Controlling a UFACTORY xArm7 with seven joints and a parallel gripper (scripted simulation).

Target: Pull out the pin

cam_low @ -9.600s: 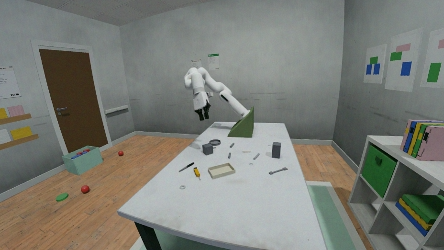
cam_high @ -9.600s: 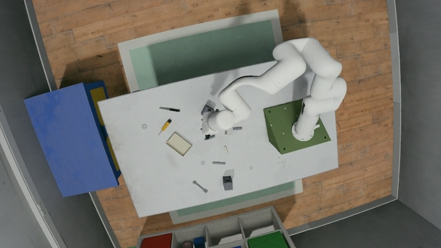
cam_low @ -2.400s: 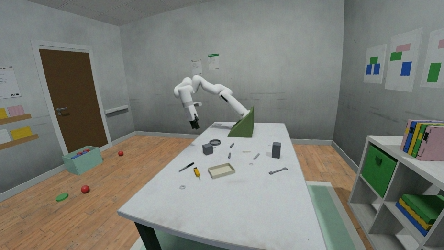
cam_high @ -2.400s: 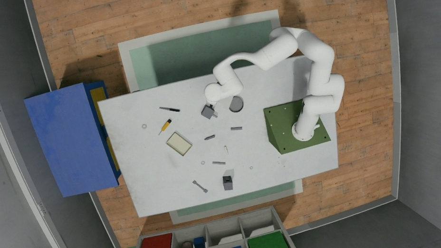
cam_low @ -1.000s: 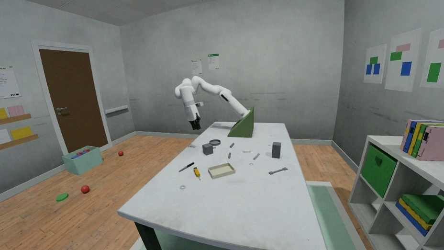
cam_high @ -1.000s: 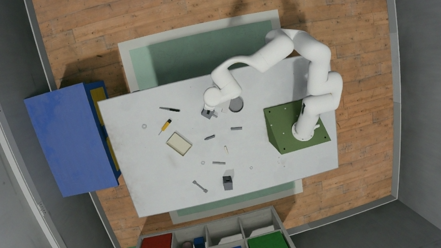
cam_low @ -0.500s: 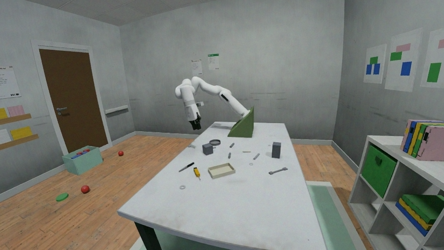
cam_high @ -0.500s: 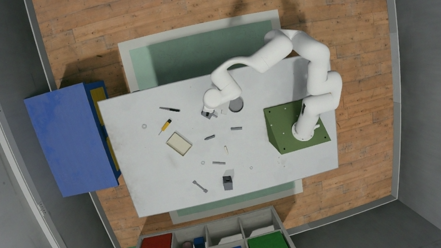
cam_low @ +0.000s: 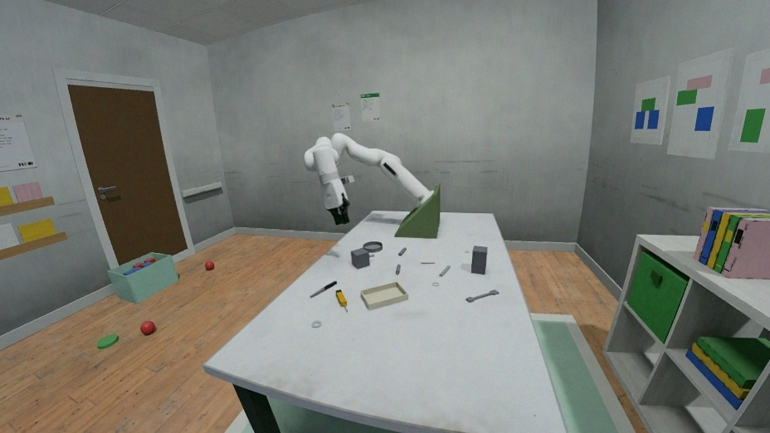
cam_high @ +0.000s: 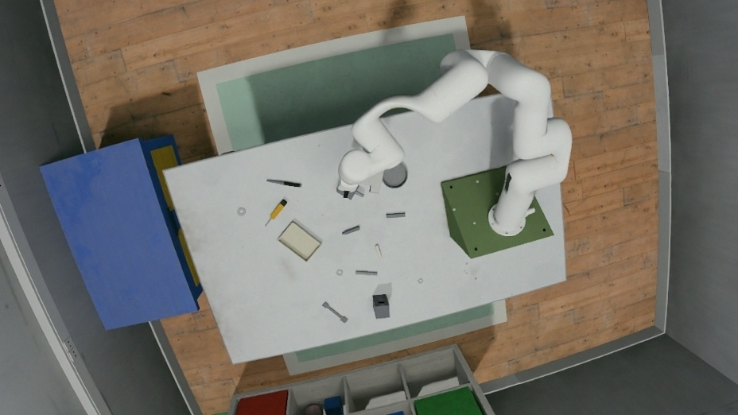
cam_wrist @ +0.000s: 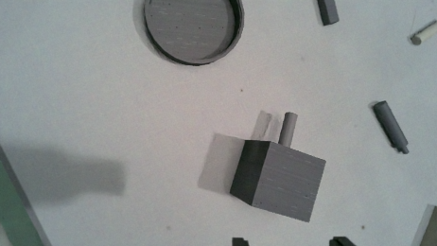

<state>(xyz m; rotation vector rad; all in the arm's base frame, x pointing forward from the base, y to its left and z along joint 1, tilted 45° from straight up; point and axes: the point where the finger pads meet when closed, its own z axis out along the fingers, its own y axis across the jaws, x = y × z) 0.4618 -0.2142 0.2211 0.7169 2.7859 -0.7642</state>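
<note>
A small grey block (cam_wrist: 279, 180) stands on the white table, with a grey pin (cam_wrist: 287, 129) sticking out sideways from one face. The block also shows in the side view (cam_low: 359, 257); in the overhead view the wrist mostly covers it (cam_high: 357, 191). My gripper (cam_low: 340, 215) hangs well above the block, apart from it. Only its two dark fingertips show at the bottom edge of the wrist view (cam_wrist: 290, 242), spread apart with nothing between them. A second, taller grey block (cam_high: 380, 305) stands near the table's front edge, far from the gripper.
A round grey dish (cam_wrist: 191, 28) lies close behind the pin's block. Loose grey rods (cam_wrist: 390, 125) (cam_wrist: 327, 10) and a pale peg (cam_wrist: 423, 34) lie to the right. A cream tray (cam_high: 300, 239), a yellow screwdriver (cam_high: 277, 209), a pen (cam_high: 283, 182) and a wrench (cam_high: 335, 312) lie further off.
</note>
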